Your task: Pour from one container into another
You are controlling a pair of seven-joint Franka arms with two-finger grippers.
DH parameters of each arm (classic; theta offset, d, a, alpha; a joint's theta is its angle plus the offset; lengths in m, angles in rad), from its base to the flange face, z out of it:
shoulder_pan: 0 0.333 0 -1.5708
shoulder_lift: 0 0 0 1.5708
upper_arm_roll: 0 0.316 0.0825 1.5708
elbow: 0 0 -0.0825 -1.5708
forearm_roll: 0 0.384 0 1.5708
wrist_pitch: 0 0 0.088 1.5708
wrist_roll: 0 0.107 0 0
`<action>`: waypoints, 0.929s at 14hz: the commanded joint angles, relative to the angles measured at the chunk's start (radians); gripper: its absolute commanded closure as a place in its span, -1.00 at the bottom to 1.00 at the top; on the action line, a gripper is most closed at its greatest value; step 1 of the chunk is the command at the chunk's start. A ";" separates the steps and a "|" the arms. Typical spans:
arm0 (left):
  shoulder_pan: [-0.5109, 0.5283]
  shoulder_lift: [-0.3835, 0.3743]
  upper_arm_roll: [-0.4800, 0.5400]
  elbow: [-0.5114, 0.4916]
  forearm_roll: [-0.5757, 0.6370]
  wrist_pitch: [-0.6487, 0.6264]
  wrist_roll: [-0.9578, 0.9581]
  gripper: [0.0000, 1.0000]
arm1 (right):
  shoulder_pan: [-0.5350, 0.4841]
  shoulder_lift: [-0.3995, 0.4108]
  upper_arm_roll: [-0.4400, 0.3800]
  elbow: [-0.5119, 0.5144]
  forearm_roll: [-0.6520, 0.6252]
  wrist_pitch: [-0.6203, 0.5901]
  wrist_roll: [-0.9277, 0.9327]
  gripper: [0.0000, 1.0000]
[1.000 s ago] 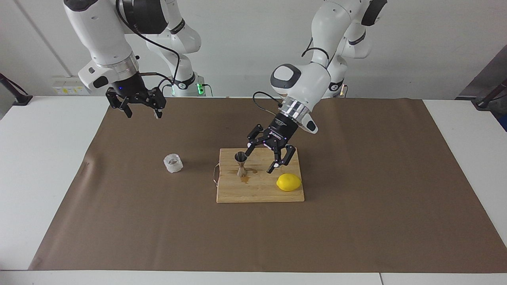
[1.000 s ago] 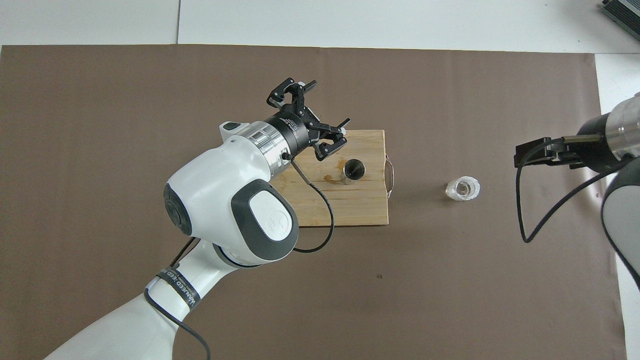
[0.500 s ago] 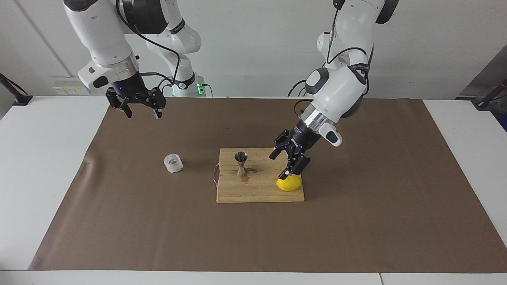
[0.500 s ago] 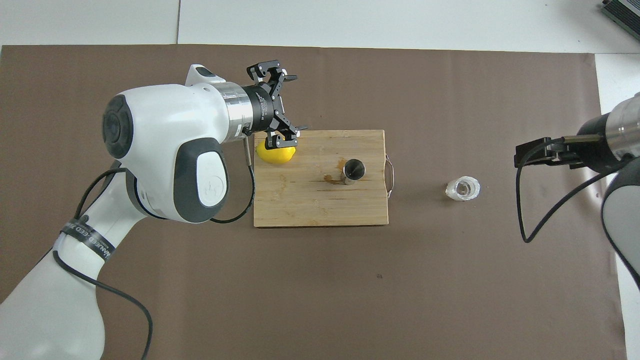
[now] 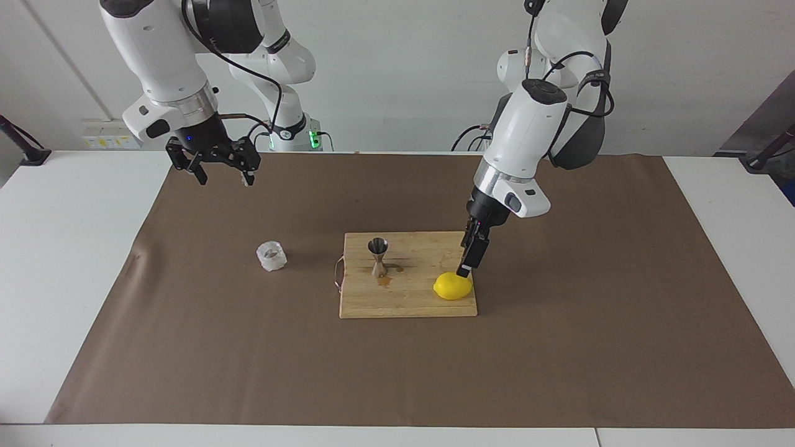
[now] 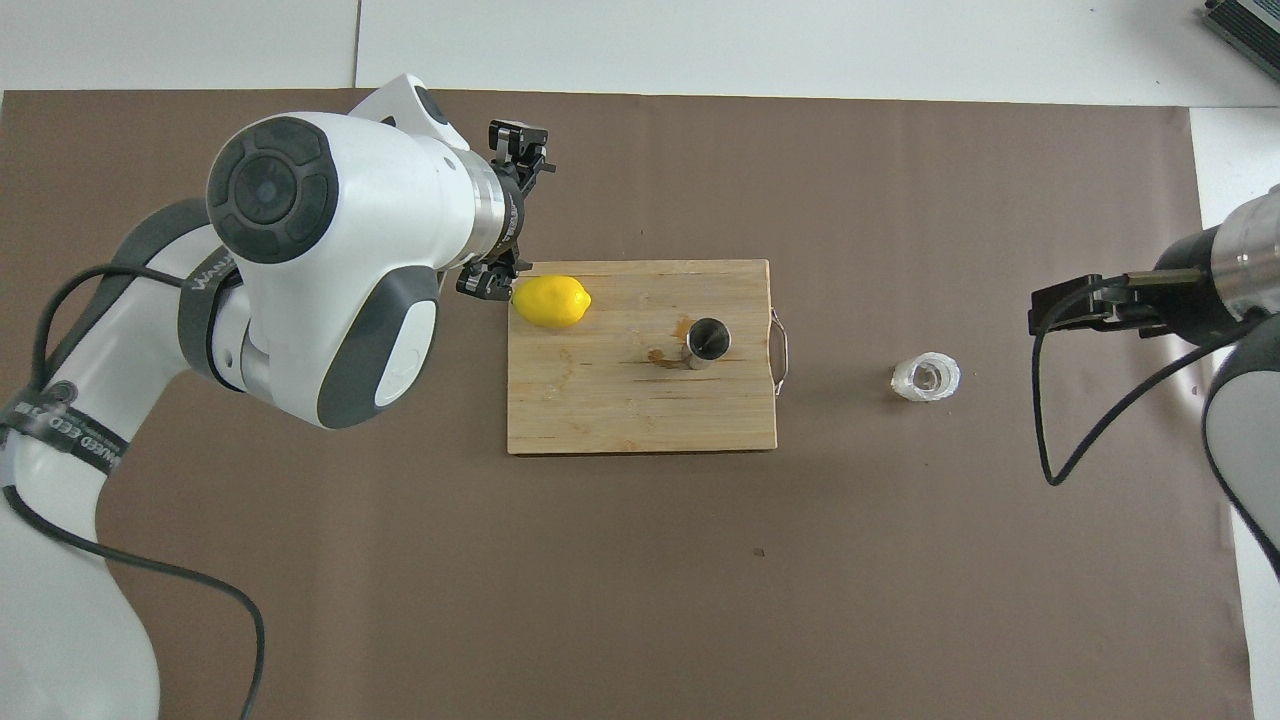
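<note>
Firstly, facing view: wooden cutting board (image 5: 407,298) mid-sheet on brown paper (image 5: 559,347), wide bare margins all round. Steel jigger (image 5: 378,256) upright on board; lemon (image 5: 453,286) at its corner. Left gripper (image 5: 467,264) high above board, beside lemon, jaws wide, empty. Clear faceted cup (image 5: 271,256) off-board, toward right arm's end. Right gripper (image 5: 218,166) raised, waiting, spread, empty.

Overhead view: jigger (image 6: 706,341), cup (image 6: 926,377) well apart; white tabletop (image 6: 800,45) borders paper.

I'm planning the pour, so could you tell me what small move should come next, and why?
Probably draw the open left gripper farther back from the board; the cup stands untouched on the mat, apart from the jigger on the board; the left gripper hangs empty by the lemon.
</note>
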 commanded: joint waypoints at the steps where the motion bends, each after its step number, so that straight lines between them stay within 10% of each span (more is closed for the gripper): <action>1: 0.017 -0.015 0.001 0.029 0.053 -0.131 0.186 -1.00 | -0.014 -0.024 0.007 -0.032 0.024 0.022 0.003 -1.00; 13: 0.165 -0.143 -0.001 0.009 0.104 -0.452 1.264 -1.00 | -0.014 -0.024 0.007 -0.032 0.024 0.022 0.003 -1.00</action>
